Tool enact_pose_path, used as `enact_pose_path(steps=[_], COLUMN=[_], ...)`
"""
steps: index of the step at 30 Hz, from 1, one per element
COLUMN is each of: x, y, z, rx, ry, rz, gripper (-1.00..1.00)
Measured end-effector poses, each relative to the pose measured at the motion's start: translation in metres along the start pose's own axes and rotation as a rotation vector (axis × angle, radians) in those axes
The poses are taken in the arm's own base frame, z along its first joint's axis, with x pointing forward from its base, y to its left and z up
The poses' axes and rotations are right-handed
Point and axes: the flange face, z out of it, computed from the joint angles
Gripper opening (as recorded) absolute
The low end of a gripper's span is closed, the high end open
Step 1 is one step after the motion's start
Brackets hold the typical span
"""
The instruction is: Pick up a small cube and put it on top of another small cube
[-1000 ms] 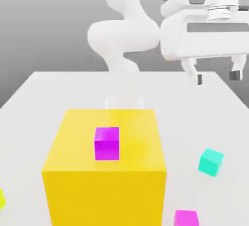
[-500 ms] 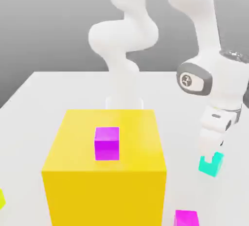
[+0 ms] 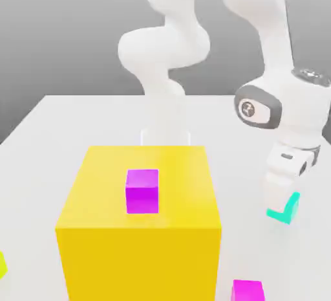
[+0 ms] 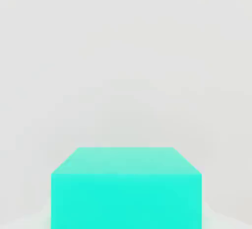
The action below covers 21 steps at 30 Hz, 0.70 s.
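The small teal cube (image 3: 290, 209) is held just above the white table at the exterior view's right, and up close it reads as a plain turquoise block (image 4: 126, 188) held off the table. My gripper (image 3: 279, 202) has come down over it and covers most of it, shut on the cube, which is now a little off the table. One small magenta cube (image 3: 142, 191) rests on top of the big yellow block (image 3: 139, 248). A second magenta cube (image 3: 247, 291) lies on the table at the front right, below the teal one.
The big yellow block fills the front middle of the table (image 3: 58, 118). A small yellow cube (image 3: 2, 264) peeks in at the left edge. The arm's white base (image 3: 165, 131) stands behind the block.
The hand dropped from high at the upper right down onto the teal cube. Its fingers, open a second ago, have shut on the cube.
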Motion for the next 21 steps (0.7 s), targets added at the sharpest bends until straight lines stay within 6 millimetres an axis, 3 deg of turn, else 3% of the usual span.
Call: enact_pose_path(steps=[7, 13, 16, 21], x=[0.080, 0.150, 0.193, 0.253], y=[0.011, 0.034, 0.080, 0.180], z=[-0.007, -0.014, -0.022, -0.044], rx=[-0.021, -0.039, -0.042, -0.047], ry=[-0.077, -0.136, -0.151, -0.158], rz=[0.076, 0.141, 0.256, 0.467], gripper=[-1.00, -1.00, -1.00, -1.00])
